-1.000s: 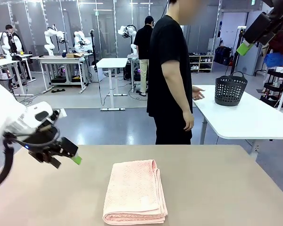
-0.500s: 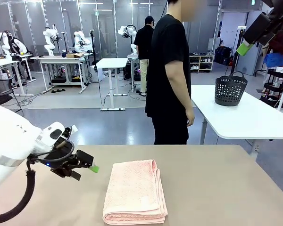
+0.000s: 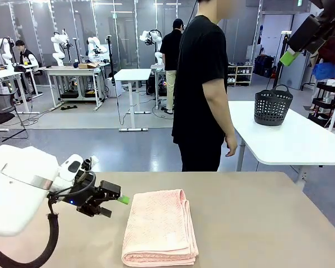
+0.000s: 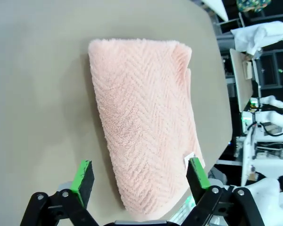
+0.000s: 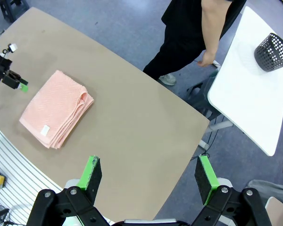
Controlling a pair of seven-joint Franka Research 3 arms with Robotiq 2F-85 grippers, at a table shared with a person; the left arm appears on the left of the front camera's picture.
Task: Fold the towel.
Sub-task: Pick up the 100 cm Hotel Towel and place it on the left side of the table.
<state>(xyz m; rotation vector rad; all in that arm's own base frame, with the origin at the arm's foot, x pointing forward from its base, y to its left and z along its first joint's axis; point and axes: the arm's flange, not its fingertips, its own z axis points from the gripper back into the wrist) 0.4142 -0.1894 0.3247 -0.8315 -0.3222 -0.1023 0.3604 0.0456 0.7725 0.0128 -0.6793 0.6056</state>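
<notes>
The towel (image 3: 159, 226), salmon pink with a herringbone weave, lies folded into a narrow stack on the tan table (image 3: 257, 223), near its front edge. Its small white tag (image 4: 189, 159) sits at a near corner. My left gripper (image 3: 116, 205) hangs open just left of the towel's far left part, close above the table. In the left wrist view the towel (image 4: 146, 127) stretches away between the spread fingers of this gripper (image 4: 140, 170), which hold nothing. My right gripper (image 3: 293, 53) is open, high up at the right, and looks down on the towel (image 5: 56, 109).
A person in black (image 3: 204, 89) stands at the table's far edge, side-on, arms down. A dark basket (image 3: 272, 106) rests on a white table (image 3: 290, 139) behind to the right. Bare tabletop stretches right of the towel.
My left arm has swung right and down, bringing its open gripper close to the towel's left edge. The person has lowered the arm and shifted slightly. The towel and right gripper are unmoved.
</notes>
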